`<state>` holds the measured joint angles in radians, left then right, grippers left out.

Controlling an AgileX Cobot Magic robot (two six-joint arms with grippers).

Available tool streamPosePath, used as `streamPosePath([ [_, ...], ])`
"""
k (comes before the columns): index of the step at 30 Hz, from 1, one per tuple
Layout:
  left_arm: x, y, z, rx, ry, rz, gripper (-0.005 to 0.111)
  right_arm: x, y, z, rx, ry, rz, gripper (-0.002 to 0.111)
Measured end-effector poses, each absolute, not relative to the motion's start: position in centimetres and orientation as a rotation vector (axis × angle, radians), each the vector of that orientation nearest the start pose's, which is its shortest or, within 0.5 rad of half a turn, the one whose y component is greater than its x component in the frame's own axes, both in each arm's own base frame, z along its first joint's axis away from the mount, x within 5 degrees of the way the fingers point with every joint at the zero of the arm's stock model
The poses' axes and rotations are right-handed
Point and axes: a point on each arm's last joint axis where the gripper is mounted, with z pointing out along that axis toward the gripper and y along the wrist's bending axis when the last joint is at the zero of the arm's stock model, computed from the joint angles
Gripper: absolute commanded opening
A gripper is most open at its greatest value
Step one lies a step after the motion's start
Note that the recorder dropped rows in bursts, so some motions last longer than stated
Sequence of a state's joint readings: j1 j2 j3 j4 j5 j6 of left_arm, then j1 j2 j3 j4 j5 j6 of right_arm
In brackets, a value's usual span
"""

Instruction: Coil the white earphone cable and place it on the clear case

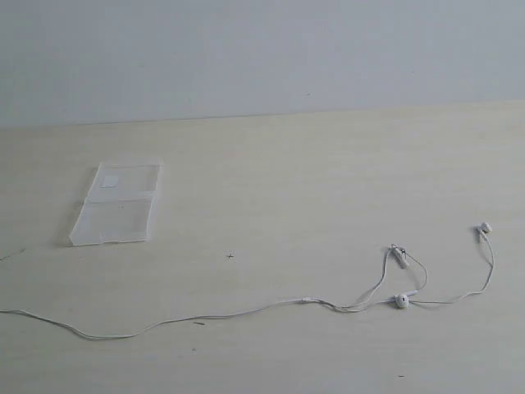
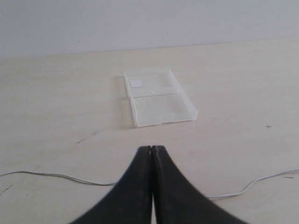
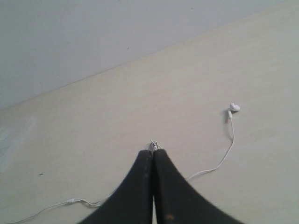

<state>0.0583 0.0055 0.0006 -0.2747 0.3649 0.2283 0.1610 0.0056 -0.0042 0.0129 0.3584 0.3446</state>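
Left claw (image 2: 152, 148) pressed together, empty, over the left stretch of the earphone cable (image 2: 56, 176). Right claw (image 3: 153, 152) pressed together too; inline remote (image 3: 153, 145) shows right at its tips, touch unclear. Cable lies uncoiled along the near table (image 1: 287, 180); clear case (image 1: 115, 203) open flat, far left, well apart. Risk: thin wire slips a pinch, loops spring loose or snag earbuds (image 1: 402, 301). Bare room between cable and case.

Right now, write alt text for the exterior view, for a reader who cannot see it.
A white earphone cable lies uncoiled across the near part of a pale table, from the left edge to two earbuds on the right. A clear case lies open farther back on the left, apart from the cable.
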Motion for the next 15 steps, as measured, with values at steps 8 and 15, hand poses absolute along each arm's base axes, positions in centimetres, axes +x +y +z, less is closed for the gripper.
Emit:
streamPosePath([
  [8,5.4,-0.6,18.1,-0.013,1.841,-0.069,0.0,5.6,0.9,20.0,0.216,1.65,0.45,0.0],
  [15,5.4,-0.6,18.1,-0.013,1.841,-0.069,0.0,4.7,0.5,24.9,0.243,1.144,0.608,0.0],
])
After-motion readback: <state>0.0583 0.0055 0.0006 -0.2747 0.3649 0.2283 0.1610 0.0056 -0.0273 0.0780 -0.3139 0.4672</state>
